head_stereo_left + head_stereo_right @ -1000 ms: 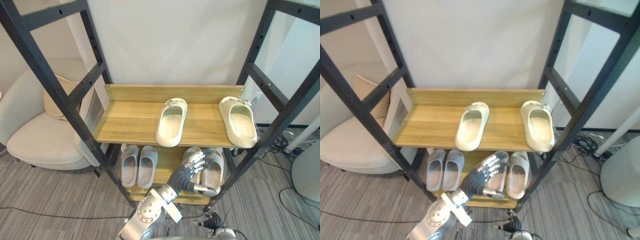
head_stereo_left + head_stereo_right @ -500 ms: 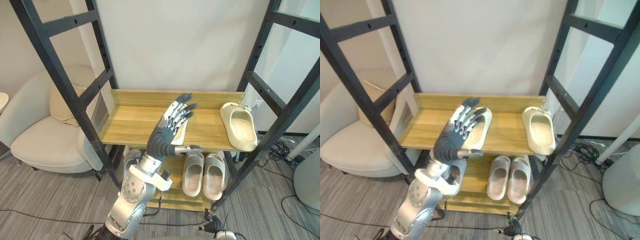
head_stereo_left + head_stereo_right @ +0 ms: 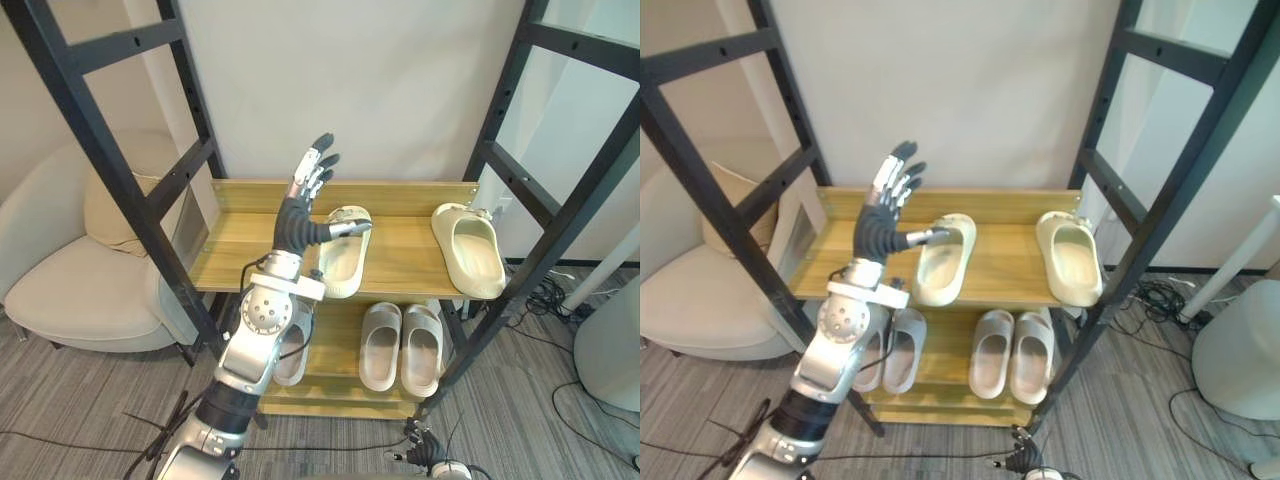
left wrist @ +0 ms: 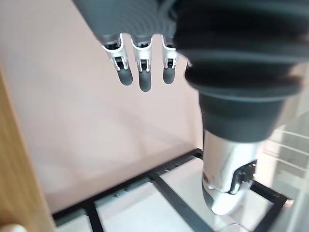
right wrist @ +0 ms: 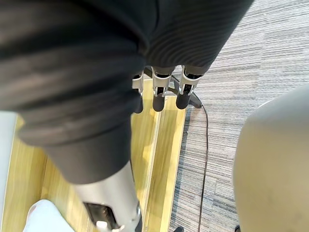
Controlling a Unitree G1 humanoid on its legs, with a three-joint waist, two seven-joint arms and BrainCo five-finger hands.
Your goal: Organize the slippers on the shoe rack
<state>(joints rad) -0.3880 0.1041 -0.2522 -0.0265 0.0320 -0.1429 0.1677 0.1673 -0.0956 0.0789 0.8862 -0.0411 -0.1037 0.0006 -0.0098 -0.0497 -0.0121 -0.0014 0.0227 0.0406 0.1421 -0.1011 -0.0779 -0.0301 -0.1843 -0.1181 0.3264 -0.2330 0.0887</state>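
Two cream slippers lie apart on the upper wooden shelf [image 3: 240, 255] of the shoe rack, one in the middle [image 3: 343, 255] and one at the right end [image 3: 467, 250]. My left hand [image 3: 297, 222] is raised above that shelf just left of the middle slipper, open, fingers straight up and thumb reaching toward the slipper's toe. It holds nothing. On the lower shelf a beige pair [image 3: 402, 347] stands side by side, and a grey pair [image 3: 892, 350] sits half hidden behind my left arm. My right hand [image 5: 159, 92] hangs open and idle over the rack's low shelf edge and the carpet.
Black metal posts [image 3: 110, 170] frame the rack on both sides. A cream armchair [image 3: 70, 285] with a cushion stands to the left. A white rounded object [image 3: 612, 350] sits on the carpet at the right. The upper shelf's left part is bare wood.
My left hand has risen from in front of the lower shelf to above the upper shelf, then shifted left off the middle cream slipper. The slippers have not moved; the camera shifted slightly.
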